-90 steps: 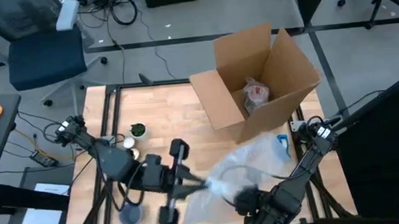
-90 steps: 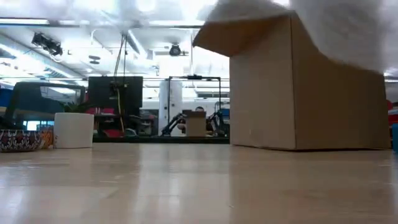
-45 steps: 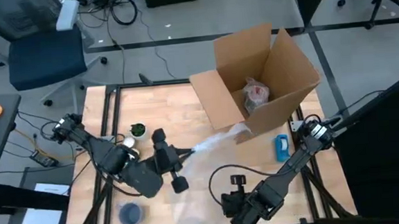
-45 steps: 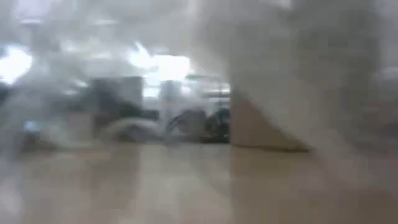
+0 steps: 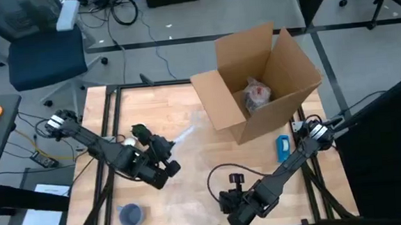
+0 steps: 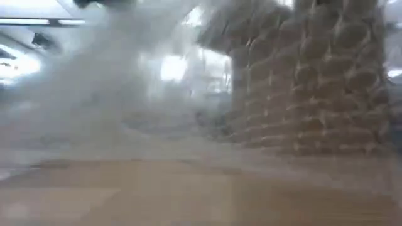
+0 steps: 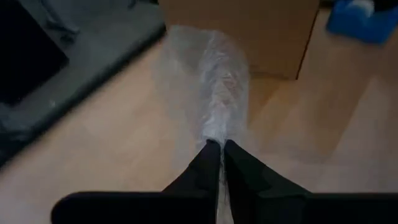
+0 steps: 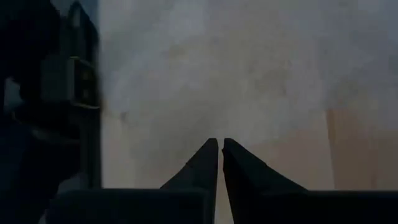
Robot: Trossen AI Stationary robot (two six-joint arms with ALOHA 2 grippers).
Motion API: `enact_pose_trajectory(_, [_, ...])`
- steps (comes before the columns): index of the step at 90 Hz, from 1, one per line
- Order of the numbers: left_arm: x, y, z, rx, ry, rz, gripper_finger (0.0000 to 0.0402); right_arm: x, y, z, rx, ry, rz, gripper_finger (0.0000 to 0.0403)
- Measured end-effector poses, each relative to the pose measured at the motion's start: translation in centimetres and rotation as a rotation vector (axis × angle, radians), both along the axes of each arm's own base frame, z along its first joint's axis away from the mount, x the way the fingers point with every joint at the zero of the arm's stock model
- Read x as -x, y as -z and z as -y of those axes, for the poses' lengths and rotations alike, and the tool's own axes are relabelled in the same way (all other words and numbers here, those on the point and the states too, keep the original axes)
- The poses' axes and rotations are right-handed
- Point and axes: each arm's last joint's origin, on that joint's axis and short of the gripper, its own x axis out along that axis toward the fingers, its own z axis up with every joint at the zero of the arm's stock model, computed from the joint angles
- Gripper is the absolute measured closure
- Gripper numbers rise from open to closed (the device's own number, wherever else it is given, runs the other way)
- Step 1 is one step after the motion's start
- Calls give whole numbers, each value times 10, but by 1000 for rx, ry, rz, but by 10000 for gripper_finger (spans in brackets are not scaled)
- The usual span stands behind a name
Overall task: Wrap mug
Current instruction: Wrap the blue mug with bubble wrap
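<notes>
Left wrist view: left end effector [image 7: 221, 149] clamped on bubble wrap [image 7: 211, 81] near the box [image 7: 249, 25]; right end effector [image 8: 220, 149] together, empty; wrap looks light, floppy, best pinched at an edge.

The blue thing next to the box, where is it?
In the high view, the blue object lies on the table's right side, just in front of the cardboard box, near the right arm.

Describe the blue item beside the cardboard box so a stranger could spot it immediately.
Find the open cardboard box at the table's far right. Just off its near right corner, on the wooden table, lies the small blue item. It is the only bright blue thing on that side; the dark blue round object sits across the table.
</notes>
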Motion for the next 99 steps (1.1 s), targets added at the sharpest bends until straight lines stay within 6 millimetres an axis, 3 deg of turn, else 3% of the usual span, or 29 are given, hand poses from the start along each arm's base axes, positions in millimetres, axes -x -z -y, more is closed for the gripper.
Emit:
enact_pose_trajectory(19, [-19, 44, -28, 46, 81, 33, 401, -9, 3, 12, 1, 36, -1, 403])
enact_pose_trajectory(38, [-36, 43, -66, 28, 57, 87, 396, -21, 1, 19, -22, 40, 48, 403])
enact_pose_trajectory(58, [-45, 24, -78, -27, 71, 76, 339, -28, 2, 25, 9, 33, 101, 403])
enact_pose_trajectory(75, [-43, 12, -78, -55, 91, -19, 270, -31, 23, 30, 41, 70, 158, 401])
enact_pose_trajectory(99, [-36, -60, -67, -6, 210, -58, 217, -26, 51, 35, 44, 78, 153, 402])
